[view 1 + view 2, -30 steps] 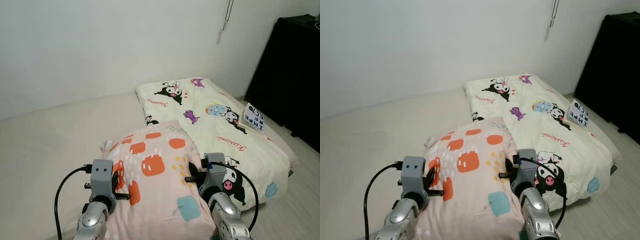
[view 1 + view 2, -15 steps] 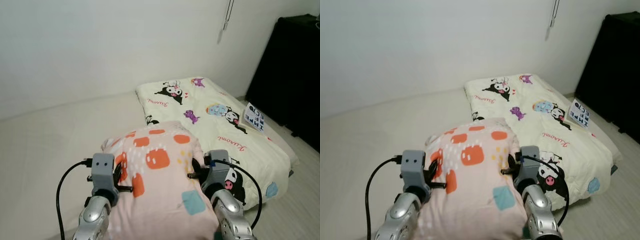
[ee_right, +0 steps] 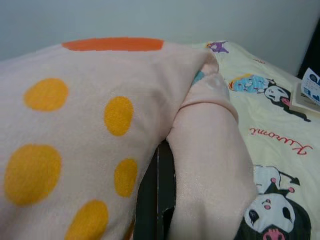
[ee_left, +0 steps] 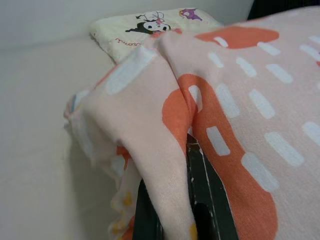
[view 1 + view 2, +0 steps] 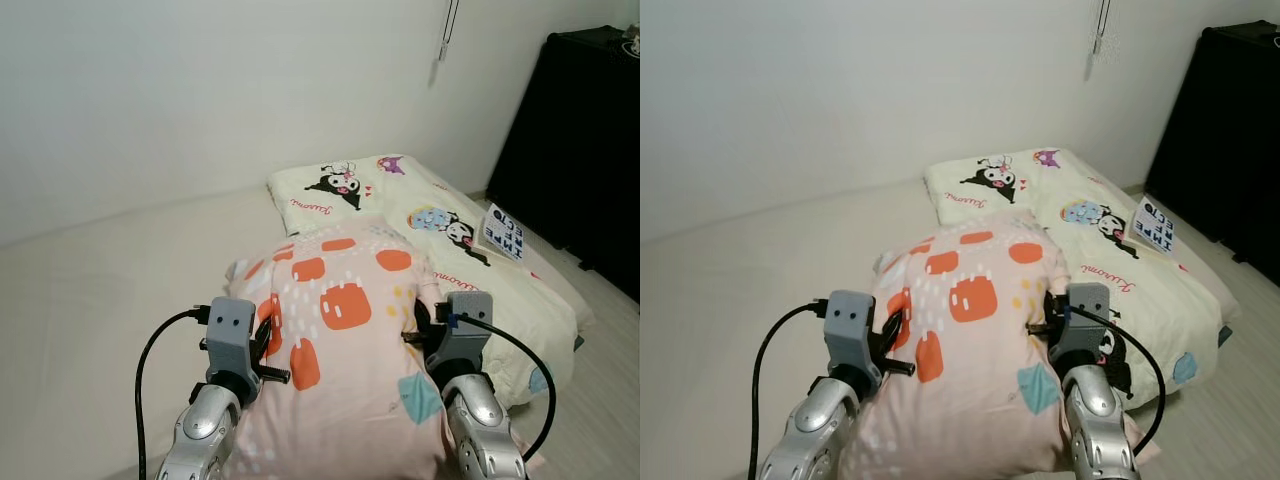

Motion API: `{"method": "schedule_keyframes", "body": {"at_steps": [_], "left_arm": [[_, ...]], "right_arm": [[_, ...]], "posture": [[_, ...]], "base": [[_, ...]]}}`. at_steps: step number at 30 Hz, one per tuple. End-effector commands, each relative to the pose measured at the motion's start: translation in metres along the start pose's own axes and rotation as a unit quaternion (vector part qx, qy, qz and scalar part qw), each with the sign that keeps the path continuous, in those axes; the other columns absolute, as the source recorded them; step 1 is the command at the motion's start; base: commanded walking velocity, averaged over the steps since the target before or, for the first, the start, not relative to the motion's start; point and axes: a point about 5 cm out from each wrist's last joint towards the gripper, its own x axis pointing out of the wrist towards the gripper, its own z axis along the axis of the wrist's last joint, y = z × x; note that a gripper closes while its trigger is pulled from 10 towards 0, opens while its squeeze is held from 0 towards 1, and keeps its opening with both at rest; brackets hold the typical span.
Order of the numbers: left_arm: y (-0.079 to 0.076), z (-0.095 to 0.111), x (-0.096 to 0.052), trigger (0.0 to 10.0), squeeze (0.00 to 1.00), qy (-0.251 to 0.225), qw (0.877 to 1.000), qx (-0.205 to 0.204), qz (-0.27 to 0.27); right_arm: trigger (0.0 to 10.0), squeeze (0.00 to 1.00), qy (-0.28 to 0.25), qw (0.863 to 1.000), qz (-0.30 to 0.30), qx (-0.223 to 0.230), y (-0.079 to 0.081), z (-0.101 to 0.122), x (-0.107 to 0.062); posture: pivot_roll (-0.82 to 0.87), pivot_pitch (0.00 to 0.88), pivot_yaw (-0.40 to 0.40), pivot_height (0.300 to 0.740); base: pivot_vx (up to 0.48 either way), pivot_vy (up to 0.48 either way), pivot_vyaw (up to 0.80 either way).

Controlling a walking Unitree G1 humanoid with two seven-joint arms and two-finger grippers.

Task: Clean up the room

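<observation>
A pink pillow with orange and yellow patches is carried in front of the robot, above the bed, with the cartoon-print quilt at 1 o'clock. The left end effector and right end effector are each clamped on a fold of its cover at opposite side edges. It looks light, soft and floppy, so gripping both sides suits it. Compared with 1 second ago, the pillow is raised higher.

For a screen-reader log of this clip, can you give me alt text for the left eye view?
Both grippers, left gripper and right gripper, clamp a pink pillow with orange blocks from either side, held up before the robot. Beyond lies a cream cartoon-print quilt on the bed with a book on it, beside a black cabinet.
</observation>
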Motion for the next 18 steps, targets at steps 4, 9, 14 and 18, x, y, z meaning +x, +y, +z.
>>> {"method": "schedule_keyframes", "body": {"at_steps": [4,9,14,18], "left_arm": [[0.003,0.012,0.0,10.0,0.0,-0.029,0.999,0.014,-0.001],[0.011,0.015,-0.002,10.0,0.0,-0.033,0.999,0.012,0.012],[0.01,0.015,-0.003,10.0,0.0,-0.037,0.999,0.0,0.013],[0.009,0.015,-0.003,10.0,0.0,-0.037,0.999,0.001,0.013]], "right_arm": [[10.0,0.0,-0.03,0.999,0.027,-0.003,0.016,0.012,0.002],[10.0,0.0,-0.024,0.999,0.041,0.014,0.022,0.013,0.003],[10.0,0.0,-0.024,0.998,0.051,0.006,0.027,0.013,0.006],[10.0,0.0,-0.023,0.998,0.055,0.008,0.029,0.013,0.006]], "posture": [[-0.02,0.076,-0.001,0.74],[-0.01,0.078,-0.006,0.74],[-0.02,0.079,-0.009,0.74],[-0.02,0.078,-0.01,0.74]], "base": [[0.0,0.0,0.0],[0.0,0.0,0.0],[0.0,0.0,0.0],[0.0,0.0,0.0]]}}
